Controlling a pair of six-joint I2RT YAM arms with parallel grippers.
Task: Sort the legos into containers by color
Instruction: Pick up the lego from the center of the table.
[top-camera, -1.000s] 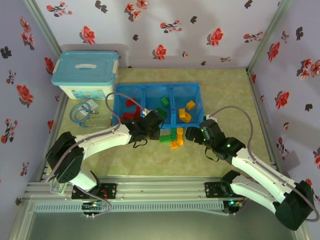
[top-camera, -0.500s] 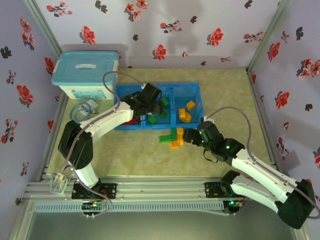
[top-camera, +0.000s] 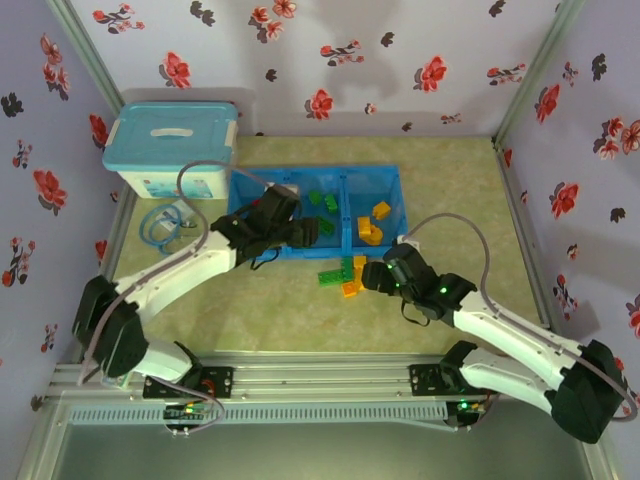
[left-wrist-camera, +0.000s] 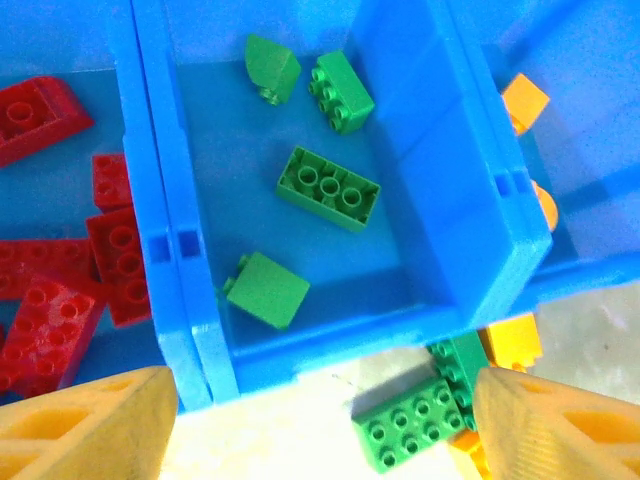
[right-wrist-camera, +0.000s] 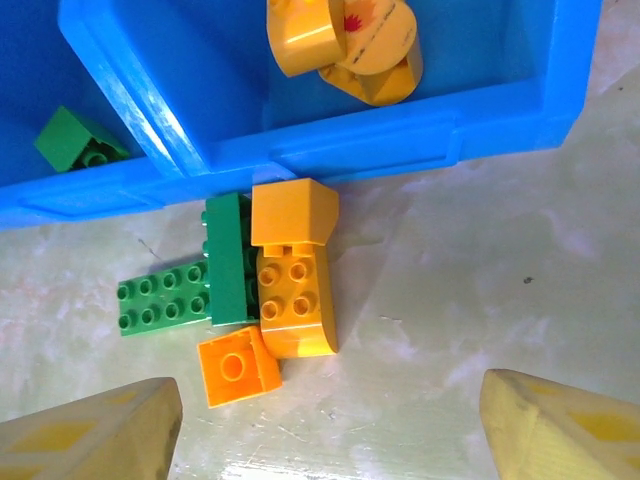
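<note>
Held the left gripper (left-wrist-camera: 320, 435) wide apart and empty over the containers (left-wrist-camera: 190, 250). Saw four green legos (left-wrist-camera: 328, 188) in the middle bin, ahead between the fingers, and red legos (left-wrist-camera: 120, 250) beyond one fingertip. Held the right gripper (right-wrist-camera: 325, 430) open likewise, gripping nothing. Found loose green and orange legos (right-wrist-camera: 290, 290) on the table ahead between its fingers, touching the bin's outer wall.

Legible text: none. Storage box (top-camera: 172, 150): printed front band, too small to read. Yellow lego (right-wrist-camera: 372, 50): red mark, unreadable.
</note>
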